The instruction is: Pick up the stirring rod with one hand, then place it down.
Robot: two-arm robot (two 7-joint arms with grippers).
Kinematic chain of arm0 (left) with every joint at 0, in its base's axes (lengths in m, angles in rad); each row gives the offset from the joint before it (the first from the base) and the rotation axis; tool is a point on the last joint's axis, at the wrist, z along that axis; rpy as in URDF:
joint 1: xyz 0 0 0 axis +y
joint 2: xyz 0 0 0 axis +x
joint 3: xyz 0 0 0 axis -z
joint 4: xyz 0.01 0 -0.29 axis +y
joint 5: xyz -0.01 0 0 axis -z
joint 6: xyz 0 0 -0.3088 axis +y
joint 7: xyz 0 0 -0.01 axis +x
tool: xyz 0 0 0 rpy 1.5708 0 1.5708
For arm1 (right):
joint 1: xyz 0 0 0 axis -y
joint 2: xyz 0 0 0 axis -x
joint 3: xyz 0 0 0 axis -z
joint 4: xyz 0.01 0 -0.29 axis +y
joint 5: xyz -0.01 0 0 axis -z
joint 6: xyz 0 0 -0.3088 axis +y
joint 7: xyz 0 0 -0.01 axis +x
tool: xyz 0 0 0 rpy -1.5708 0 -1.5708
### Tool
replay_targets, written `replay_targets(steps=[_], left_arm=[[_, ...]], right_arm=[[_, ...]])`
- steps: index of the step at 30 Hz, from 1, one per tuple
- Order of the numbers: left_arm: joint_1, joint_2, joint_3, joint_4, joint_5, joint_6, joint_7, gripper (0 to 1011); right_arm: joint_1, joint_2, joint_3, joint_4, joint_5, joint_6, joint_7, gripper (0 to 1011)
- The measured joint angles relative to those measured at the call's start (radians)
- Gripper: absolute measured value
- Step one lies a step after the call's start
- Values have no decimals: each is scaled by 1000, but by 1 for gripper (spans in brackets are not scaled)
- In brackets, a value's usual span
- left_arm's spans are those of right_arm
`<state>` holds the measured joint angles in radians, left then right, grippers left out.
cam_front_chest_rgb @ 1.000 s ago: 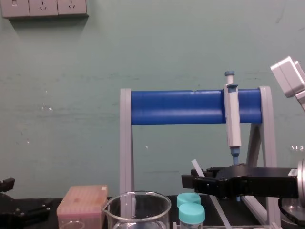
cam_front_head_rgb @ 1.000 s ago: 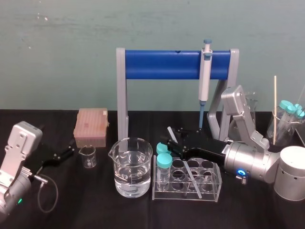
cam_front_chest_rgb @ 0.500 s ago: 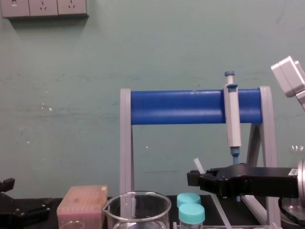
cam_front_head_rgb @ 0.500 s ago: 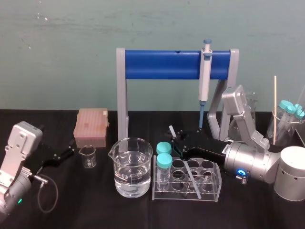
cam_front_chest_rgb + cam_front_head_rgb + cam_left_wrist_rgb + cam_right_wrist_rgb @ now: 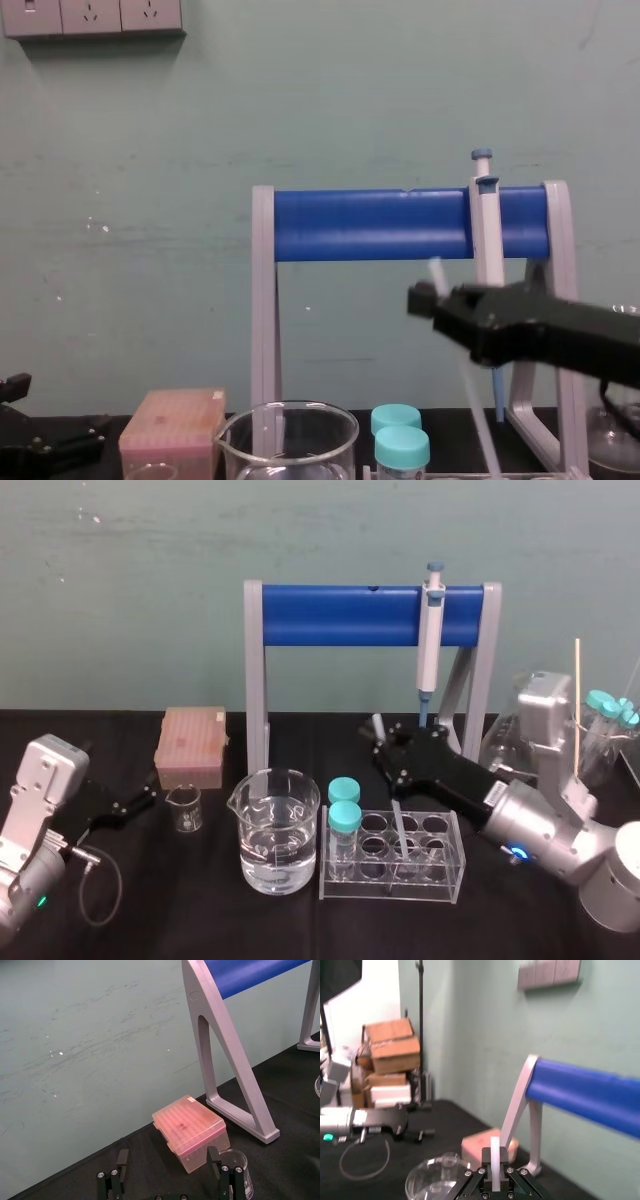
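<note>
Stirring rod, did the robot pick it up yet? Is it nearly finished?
Grabbing looks done: the right gripper is shut on the stirring rod, holding it tilted, its lower end down by the test tube rack. Lifting it clear looks in hand. Putting it down is left. The left gripper rests open, far left.

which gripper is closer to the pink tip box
Left. The left gripper sits open just short of the pink tip box; the right gripper is far off by the tube rack, holding the stirring rod.
</note>
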<state>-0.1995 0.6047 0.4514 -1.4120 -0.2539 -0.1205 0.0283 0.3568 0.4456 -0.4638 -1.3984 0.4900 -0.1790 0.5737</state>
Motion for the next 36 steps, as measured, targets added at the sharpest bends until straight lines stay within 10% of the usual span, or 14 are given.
replay_targets(steps=[16,36], left_arm=[[0,0,0,0,0,0,0,1000],[0,0,0,0,0,0,0,1000]], right_arm=[[-100,9,205,-218,70,-132,-66,70],[-143,17,280,-243,125,-75,-37,70]])
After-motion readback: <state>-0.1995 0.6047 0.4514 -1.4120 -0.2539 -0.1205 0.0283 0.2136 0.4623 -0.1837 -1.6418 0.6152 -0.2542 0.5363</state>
